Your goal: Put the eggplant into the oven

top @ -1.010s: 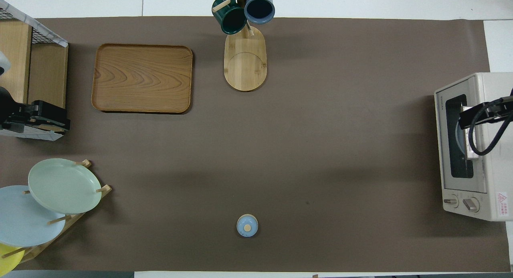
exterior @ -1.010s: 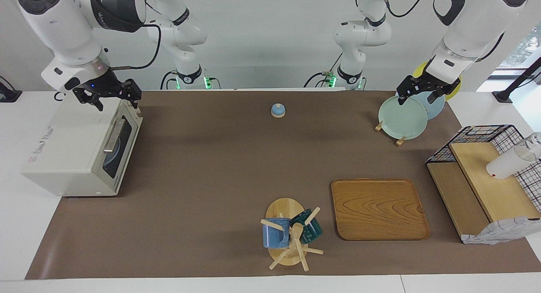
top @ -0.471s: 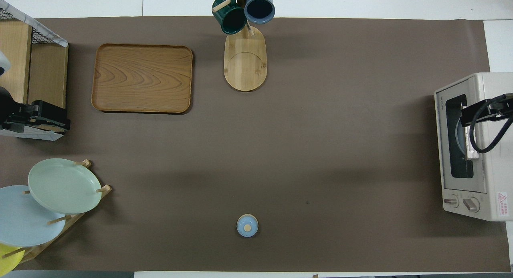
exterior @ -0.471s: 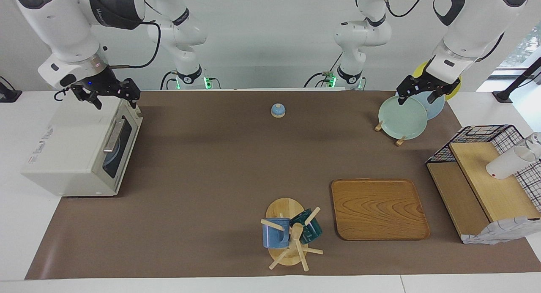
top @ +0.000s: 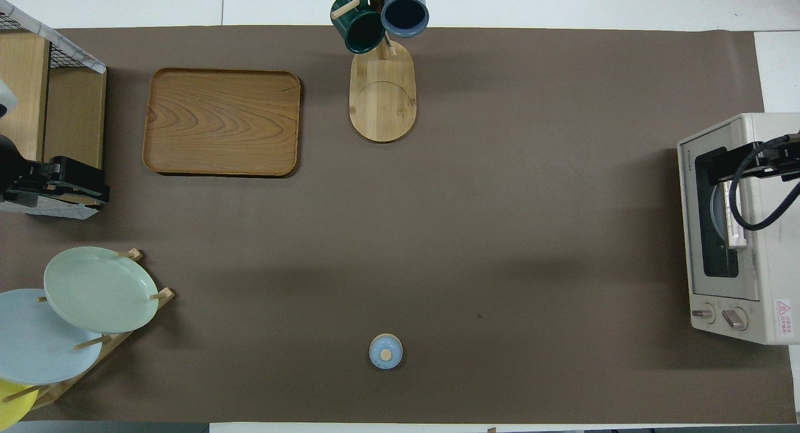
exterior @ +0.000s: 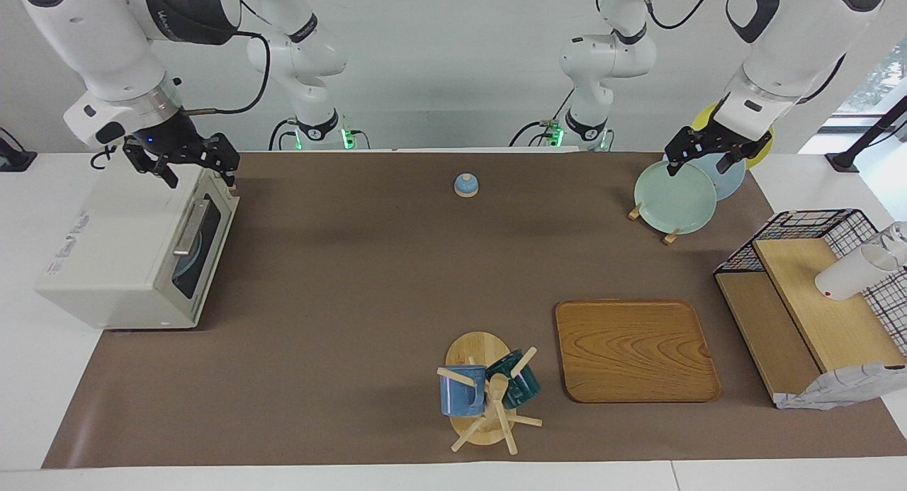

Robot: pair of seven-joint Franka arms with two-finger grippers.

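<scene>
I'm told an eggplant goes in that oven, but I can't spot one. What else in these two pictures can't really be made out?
- The eggplant: not seen in either view.
- Inside the oven: its closed dark glass door shows only a pale round shape, unidentifiable.
- Yellow plate: cut off by the overhead view's edge; in the facing view the left gripper and other plates cover most of it.
- Right gripper: in the overhead view, cut off at the edge.
</scene>
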